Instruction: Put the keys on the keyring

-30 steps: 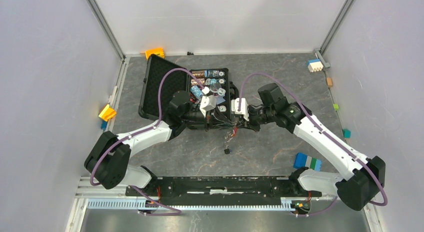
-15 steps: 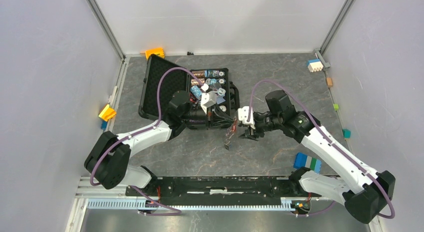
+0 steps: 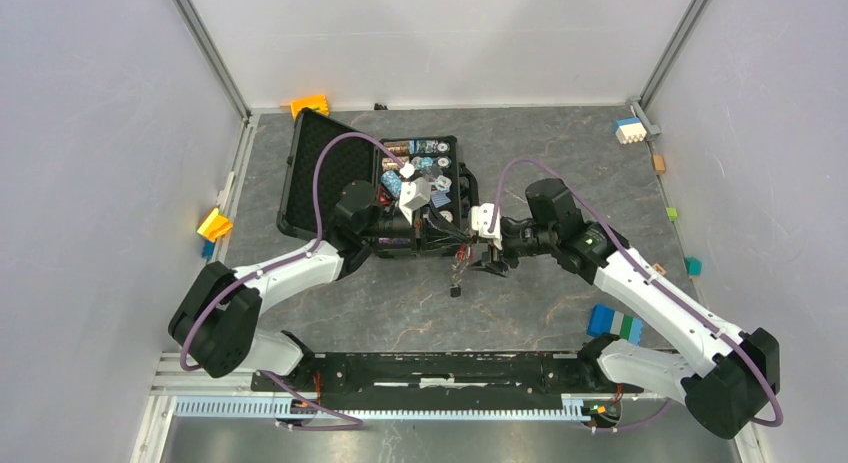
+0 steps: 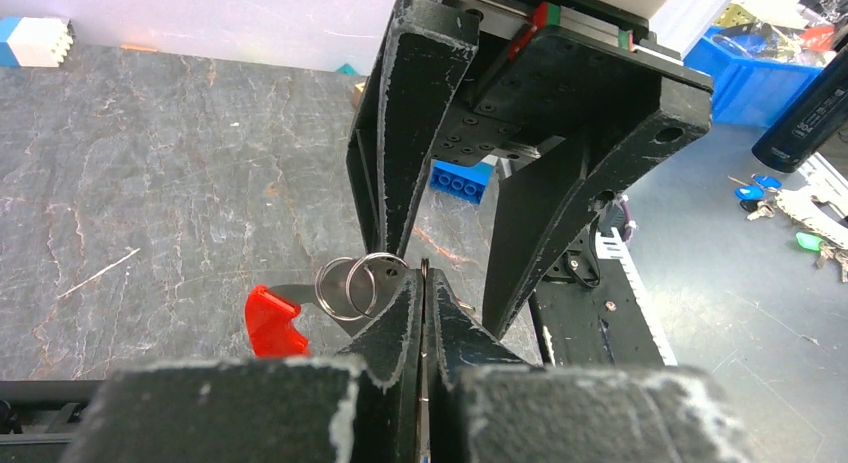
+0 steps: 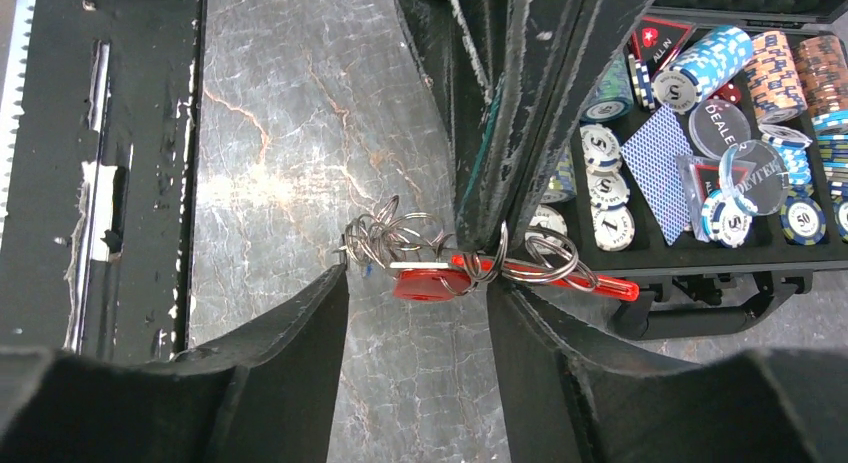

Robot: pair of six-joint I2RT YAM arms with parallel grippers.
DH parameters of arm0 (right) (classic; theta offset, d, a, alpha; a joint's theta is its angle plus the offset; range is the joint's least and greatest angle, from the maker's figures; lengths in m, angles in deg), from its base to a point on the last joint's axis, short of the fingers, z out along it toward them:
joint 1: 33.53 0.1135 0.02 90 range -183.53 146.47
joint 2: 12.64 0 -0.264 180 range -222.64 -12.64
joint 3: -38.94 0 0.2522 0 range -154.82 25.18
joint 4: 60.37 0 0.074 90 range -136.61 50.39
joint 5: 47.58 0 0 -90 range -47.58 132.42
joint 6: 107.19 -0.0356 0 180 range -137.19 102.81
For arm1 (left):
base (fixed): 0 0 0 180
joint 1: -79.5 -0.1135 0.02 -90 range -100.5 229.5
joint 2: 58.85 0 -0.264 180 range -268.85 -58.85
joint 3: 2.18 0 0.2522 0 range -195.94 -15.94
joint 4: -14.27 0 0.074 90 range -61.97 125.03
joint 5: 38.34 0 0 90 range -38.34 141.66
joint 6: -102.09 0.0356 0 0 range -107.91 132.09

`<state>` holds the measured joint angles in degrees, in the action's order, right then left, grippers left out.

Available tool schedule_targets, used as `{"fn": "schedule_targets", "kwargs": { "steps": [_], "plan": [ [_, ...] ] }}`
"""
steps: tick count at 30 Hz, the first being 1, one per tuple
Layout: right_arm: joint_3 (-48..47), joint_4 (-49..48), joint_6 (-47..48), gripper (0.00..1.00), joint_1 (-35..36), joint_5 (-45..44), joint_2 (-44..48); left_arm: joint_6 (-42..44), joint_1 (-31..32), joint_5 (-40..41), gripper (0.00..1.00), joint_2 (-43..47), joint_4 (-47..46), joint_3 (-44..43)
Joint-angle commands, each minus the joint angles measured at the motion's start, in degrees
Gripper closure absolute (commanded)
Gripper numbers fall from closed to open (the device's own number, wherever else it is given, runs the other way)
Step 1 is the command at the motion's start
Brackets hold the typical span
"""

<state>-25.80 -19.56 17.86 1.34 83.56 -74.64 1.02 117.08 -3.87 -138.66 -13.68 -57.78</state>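
Left pincer (image 4: 424, 288) first: its scuffed black fingers are pressed flat together, nipping the thin silvery wire of the keyring (image 4: 360, 283), whose round loops overlap just left of the tips. My right pincer (image 5: 418, 283) stands wide, its two wedge-shaped matte fingers either side of the hanging bundle and gripping nothing.

Between them, at the centre of the right wrist view, dangles a key (image 5: 428, 283) with a glossy red plastic head and a flat metal blade. It is tangled in a knot of small wire rings; whether it is threaded on I cannot tell. A long, narrow red tag (image 5: 600, 286) pokes out to the right.

Below lies the table (image 5: 280, 133), grey and veined like stone. Farther off, at upper right, an open black case (image 5: 720, 270) holds ridged, striped poker chips (image 5: 700, 58).
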Motion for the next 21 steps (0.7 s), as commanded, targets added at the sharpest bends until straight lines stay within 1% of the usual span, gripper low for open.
{"fn": "schedule_targets", "kwargs": {
  "steps": [1,6,9,12,21],
  "plan": [
    [-0.52,-4.35,-2.24,0.44,0.15,0.54,-0.27,-1.85,-0.23,0.51,0.98,1.5,-3.84,-1.22],
    [-0.61,-4.65,-2.87,0.57,0.19,0.29,-0.52,-1.72,-0.21,0.52,0.98,1.59,-3.59,-1.24],
    [-0.61,-4.73,-3.06,0.68,0.06,-0.52,-0.33,-1.2,-0.22,0.51,0.98,1.72,-3.04,-1.14],
    [-0.84,-4.23,-2.97,0.74,-0.22,-1.44,-0.01,-0.43,-0.23,0.35,0.98,1.91,-2.33,-1.06],
    [-3.58,1.02,0.14,0.81,-0.9,-3.52,0.47,3.49,-0.23,-0.61,0.98,2.36,0.59,-0.97]
  ]
}}
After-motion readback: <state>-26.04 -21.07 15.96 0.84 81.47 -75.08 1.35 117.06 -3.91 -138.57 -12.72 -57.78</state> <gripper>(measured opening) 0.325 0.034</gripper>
